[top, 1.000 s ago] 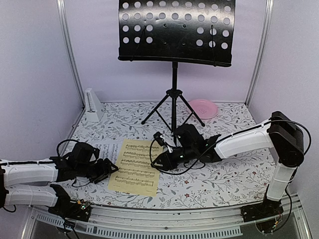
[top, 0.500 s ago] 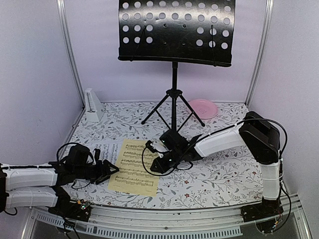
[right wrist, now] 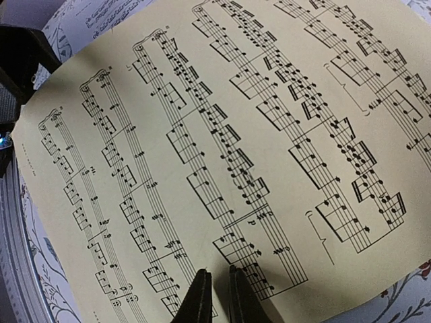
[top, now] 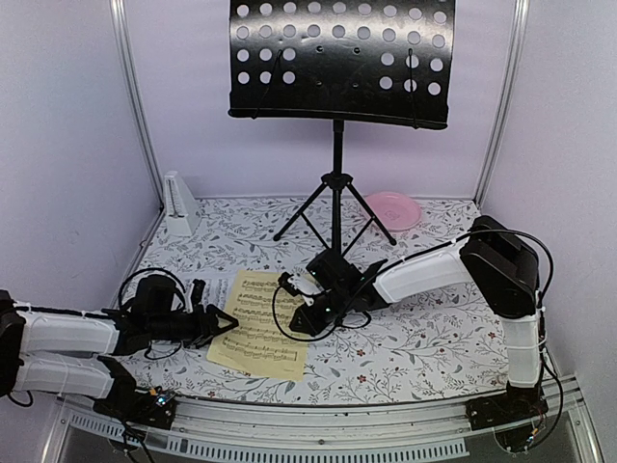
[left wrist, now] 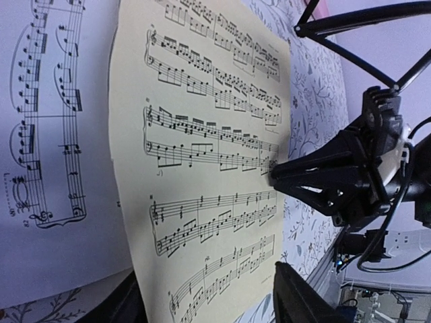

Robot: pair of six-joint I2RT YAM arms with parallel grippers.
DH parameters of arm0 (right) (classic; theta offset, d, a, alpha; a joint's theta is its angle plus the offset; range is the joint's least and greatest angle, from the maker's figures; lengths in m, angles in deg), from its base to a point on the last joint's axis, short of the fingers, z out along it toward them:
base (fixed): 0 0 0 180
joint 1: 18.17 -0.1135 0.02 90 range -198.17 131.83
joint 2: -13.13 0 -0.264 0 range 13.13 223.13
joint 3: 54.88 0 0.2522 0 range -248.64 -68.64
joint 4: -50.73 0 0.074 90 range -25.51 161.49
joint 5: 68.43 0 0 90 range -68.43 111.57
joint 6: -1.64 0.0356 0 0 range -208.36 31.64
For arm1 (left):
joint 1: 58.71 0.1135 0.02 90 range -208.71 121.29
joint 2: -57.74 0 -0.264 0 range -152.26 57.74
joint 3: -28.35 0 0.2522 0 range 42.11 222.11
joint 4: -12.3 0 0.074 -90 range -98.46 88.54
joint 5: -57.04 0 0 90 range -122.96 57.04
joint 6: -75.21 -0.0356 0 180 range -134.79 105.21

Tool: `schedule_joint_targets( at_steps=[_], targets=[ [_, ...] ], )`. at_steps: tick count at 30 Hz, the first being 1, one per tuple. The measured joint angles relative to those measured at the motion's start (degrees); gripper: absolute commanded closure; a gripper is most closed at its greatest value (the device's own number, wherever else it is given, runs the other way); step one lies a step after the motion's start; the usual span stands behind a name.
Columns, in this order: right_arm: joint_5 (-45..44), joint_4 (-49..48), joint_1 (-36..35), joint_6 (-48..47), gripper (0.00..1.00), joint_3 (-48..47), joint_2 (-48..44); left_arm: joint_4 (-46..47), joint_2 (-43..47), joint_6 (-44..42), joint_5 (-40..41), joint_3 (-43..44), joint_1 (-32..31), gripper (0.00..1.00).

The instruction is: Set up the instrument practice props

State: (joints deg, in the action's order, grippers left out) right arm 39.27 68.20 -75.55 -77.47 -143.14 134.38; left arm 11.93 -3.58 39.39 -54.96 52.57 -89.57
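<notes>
The yellowish sheet-music page (top: 260,323) lies on the table, its left edge curved up, in front of the black music stand (top: 337,63), partly over the white page (top: 198,289). My left gripper (top: 224,321) is open at the yellowish page's left edge. In the left wrist view its jaws (left wrist: 212,303) stand wide apart either side of the page's near part (left wrist: 202,134). My right gripper (top: 294,326) is shut, its tips resting on the page's right edge (right wrist: 217,286). It holds nothing. The pale-grey metronome (top: 179,203) stands at the back left.
The stand's tripod legs (top: 333,217) spread just behind the right gripper. A pink plate (top: 392,208) sits at the back right. White walls close in the left, right and back of the floral table (top: 424,338).
The right arm swung left and lowered its gripper onto the yellowish page's right edge, then held there. The left gripper slid right, up to the page's left edge.
</notes>
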Motion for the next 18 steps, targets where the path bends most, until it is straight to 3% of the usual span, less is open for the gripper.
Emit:
schedule_joint_targets(
  at_steps=[7,10,15,17,18],
  targets=[
    [0.46,-1.09,0.04,-0.70,0.88,0.68,-0.02,1.18,-9.38,-1.18,-0.33,4.02,1.68,0.43],
    [0.63,-1.73,0.07,-1.20,0.88,1.07,-0.11,1.36,-13.03,-2.45,-0.55,6.82,2.54,0.62],
    [1.18,-2.73,0.07,-1.53,0.86,1.62,-0.22,-0.68,-19.82,-5.64,0.59,13.49,3.72,0.84],
    [1.53,-2.89,0.07,-1.49,0.82,1.81,-0.33,-1.60,-21.16,-6.71,1.01,15.17,3.82,0.99],
    [1.75,-2.84,0.07,-1.51,0.80,1.92,-0.52,-2.14,-21.49,-7.37,1.22,15.74,3.87,1.00]
  ],
)
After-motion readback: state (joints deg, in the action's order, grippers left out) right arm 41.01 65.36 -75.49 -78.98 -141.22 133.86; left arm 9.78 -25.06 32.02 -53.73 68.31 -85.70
